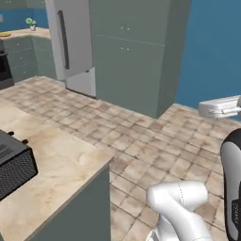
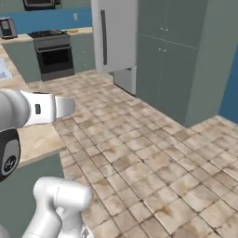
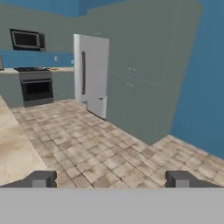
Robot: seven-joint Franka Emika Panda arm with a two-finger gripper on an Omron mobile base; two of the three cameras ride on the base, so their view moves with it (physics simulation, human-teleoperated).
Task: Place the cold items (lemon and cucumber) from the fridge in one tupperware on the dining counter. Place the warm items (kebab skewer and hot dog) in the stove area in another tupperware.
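Gripper (image 3: 111, 179) released, finger tips (image 3: 41, 178) far apart at the bottom of the hand view, grasping nothing. Pointed toward the fridge (image 3: 92, 72) at about 11 o'clock in the hand view, door open, dark handle upright; lemon and cucumber not visible, so impossible to tell where exactly. Tall grey-green cabinets (image 3: 144, 74) just beside the fridge, at 1 o'clock. Stove (image 3: 36, 87) at 9 o'clock against the blue wall, microwave (image 3: 26, 40) above it. Open tiled floor (image 3: 105, 153) between hand and fridge, nothing lying on it. In the left base view, beige counter (image 1: 61, 164) at 8 o'clock, black appliance (image 1: 14, 164) resting on it near the left edge. Small plant (image 1: 31, 22) on the far counter at 10 o'clock.
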